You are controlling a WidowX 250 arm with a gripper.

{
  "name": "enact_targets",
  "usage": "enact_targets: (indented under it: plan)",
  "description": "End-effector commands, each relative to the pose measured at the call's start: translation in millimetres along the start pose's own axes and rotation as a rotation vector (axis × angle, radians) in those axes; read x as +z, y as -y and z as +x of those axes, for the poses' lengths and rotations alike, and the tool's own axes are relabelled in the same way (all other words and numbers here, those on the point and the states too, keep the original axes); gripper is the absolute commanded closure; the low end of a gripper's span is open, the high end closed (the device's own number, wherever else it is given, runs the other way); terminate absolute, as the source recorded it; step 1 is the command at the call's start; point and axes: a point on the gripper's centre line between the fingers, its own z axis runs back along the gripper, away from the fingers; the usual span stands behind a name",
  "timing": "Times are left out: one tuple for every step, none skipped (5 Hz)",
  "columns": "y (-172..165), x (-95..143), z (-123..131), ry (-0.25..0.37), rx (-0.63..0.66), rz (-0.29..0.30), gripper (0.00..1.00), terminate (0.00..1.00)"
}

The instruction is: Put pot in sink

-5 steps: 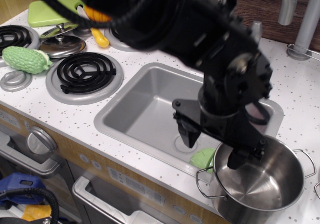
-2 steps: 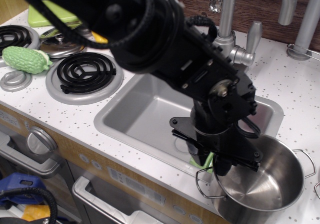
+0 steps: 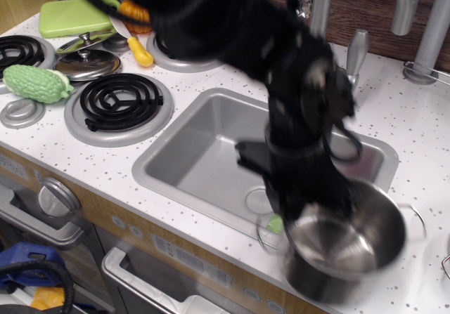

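Pot (image 3: 351,247): we see it blurred at the sink's (image 3: 190,156) front right corner, over the counter edge
Gripper (image 3: 309,212): at the pot's left rim; its jaws are closed on it

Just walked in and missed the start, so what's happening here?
A black robot arm is working on a steel pot at the front right corner of a toy kitchen counter. Its gripper is down at the pot's near rim, closed on it, though the picture is motion-blurred. The pot is being moved beside the sink, not in it. A small green thing lies by the sink's front edge.
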Motion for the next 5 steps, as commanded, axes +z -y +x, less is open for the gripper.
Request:
enact_targets:
  plan:
    - [-42.8, 28.1, 48.0, 0.028, -0.132, 0.045, 1.00, 0.00]
    - [-76.7, 25.6, 72.5, 0.059, -0.290, 0.144, 1.00, 0.00]
    - [-93.2, 9.0, 86.6, 0.123, -0.353, 0.180, 1.00, 0.00]
    - [-103.3, -12.8, 95.0, 0.182, -0.403, 0.203, 1.00, 0.00]
    - [-105.8, -32.2, 97.2, 0.211, -0.411, 0.162, 1.00, 0.00]
